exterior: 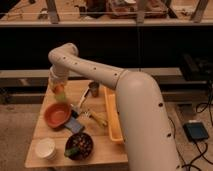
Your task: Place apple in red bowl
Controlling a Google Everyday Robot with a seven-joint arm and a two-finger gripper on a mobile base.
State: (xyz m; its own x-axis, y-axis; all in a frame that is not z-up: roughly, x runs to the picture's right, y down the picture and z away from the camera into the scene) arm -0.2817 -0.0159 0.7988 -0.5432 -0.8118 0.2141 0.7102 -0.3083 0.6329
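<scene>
The red bowl (56, 114) sits on the left part of the wooden table (107, 150), and it looks empty. My gripper (59, 93) hangs at the end of the white arm, just above and behind the bowl's far rim. It is shut on the apple (59, 92), which shows as a yellow-green and reddish patch held above the table.
A dark bowl with mixed contents (79, 146) and a white cup (45, 148) stand at the front left. A blue packet (75, 125) and a banana (98, 119) lie mid-table, with a metal cup (93, 89) at the back. A yellow bin (113, 117) is on the right, partly behind my arm.
</scene>
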